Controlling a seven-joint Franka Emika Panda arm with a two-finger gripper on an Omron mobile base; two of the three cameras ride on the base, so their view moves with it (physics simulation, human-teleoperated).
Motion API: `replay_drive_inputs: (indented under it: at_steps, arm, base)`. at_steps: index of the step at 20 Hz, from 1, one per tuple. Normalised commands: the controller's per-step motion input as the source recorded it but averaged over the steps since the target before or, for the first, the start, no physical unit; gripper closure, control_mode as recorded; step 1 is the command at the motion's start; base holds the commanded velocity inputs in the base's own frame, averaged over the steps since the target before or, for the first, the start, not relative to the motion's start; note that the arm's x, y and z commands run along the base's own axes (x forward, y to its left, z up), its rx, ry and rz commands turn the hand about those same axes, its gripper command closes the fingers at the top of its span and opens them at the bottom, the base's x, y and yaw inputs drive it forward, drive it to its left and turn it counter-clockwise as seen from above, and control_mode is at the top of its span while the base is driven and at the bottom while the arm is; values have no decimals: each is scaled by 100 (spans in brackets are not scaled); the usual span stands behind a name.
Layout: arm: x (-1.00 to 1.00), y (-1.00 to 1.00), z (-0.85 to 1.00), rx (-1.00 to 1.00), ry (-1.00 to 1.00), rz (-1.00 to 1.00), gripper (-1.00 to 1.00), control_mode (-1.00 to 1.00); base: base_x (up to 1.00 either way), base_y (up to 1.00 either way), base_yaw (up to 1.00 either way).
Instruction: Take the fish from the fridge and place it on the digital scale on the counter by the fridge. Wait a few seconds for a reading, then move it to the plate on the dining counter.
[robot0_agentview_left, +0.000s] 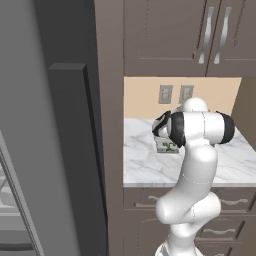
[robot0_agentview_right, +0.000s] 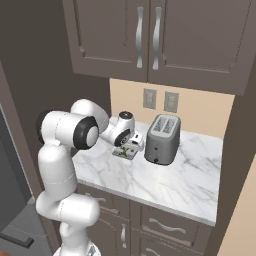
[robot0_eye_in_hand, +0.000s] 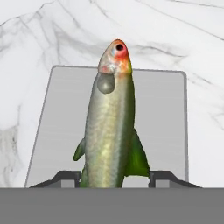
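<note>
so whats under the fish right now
The digital scale lies under the fish, on the marble counter. The fish covers the scale's middle strip. Whether the fish touches the scale cannot be told.

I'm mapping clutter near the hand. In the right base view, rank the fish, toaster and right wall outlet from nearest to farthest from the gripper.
1. Fish: at the gripper, over the digital scale.
2. Toaster: just right of it on the counter.
3. Right wall outlet: up on the backsplash behind the toaster.
</note>
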Motion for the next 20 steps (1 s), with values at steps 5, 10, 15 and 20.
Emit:
replay_drive_inputs:
  at_steps: [5, 10, 15, 20]
  arm:
    - [0, 0, 0, 0, 1, 0, 100, -100]
    - [-3, -6, 0, 0, 1, 0, 100, -100]
    - [-11, -19, 4, 0, 0, 0, 100, -100]
    - [-61, -11, 48, 0, 0, 0, 100, -100]
  base:
    - [0, 0, 0]
    - [0, 0, 0]
    - [0, 0, 0]
    - [0, 0, 0]
